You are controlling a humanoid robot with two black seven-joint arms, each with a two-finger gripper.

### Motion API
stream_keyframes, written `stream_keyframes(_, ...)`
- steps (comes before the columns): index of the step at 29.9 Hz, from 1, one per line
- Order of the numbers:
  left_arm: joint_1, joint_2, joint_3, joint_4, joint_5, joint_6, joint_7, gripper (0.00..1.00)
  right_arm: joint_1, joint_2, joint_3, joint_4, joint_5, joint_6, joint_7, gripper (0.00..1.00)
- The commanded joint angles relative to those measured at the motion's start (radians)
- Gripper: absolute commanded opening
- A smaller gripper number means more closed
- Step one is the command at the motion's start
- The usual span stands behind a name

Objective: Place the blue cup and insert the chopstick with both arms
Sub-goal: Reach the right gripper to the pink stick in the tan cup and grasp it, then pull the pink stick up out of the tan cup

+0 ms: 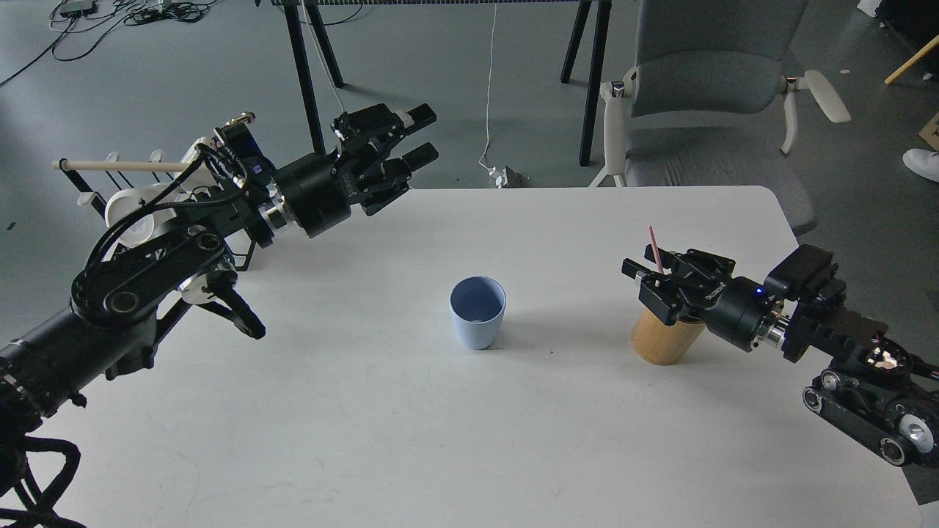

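Note:
The blue cup [477,323] stands upright and empty at the middle of the white table [367,425]. One pink chopstick [653,246] leans in the tan wooden holder [664,341] to the right of the cup. My right gripper [644,262] is over the holder's mouth, its fingers apart on either side of the chopstick, not closed on it. My left gripper [419,136] is open and empty, high over the table's far left edge, well away from the cup.
A black rack with a pale wooden rod [110,166] and a white mug [132,213] stands off the table's left edge behind my left arm. A grey office chair [704,95] is beyond the far edge.

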Motion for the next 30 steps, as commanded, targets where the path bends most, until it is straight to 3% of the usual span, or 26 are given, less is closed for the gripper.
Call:
stream_keyframes(1, 0.0, 0.0, -0.001, 0.0, -0.001, 0.0, 0.0, 0.65, -0.002, -0.001, -0.001, 0.002, 0.0, 0.0, 0.0, 0.22)
stream_keyframes(10, 0.002, 0.0, -0.001, 0.002, -0.002, 0.0, 0.0, 0.65, 0.0, -0.011, -0.004, 0.003, 0.0, -0.039, 0.0, 0.08)
stream_keyframes(21, 0.014, 0.0, -0.001, 0.008, -0.004, 0.0, 0.0, 0.65, 0.006, -0.067, 0.017, 0.026, 0.018, -0.1, 0.0, 0.0)
stream_keyframes(30, 0.023, -0.006, -0.001, 0.072, -0.005, 0.0, 0.0, 0.66, 0.006, -0.257, 0.147, 0.294, 0.228, -0.094, 0.0, 0.0)
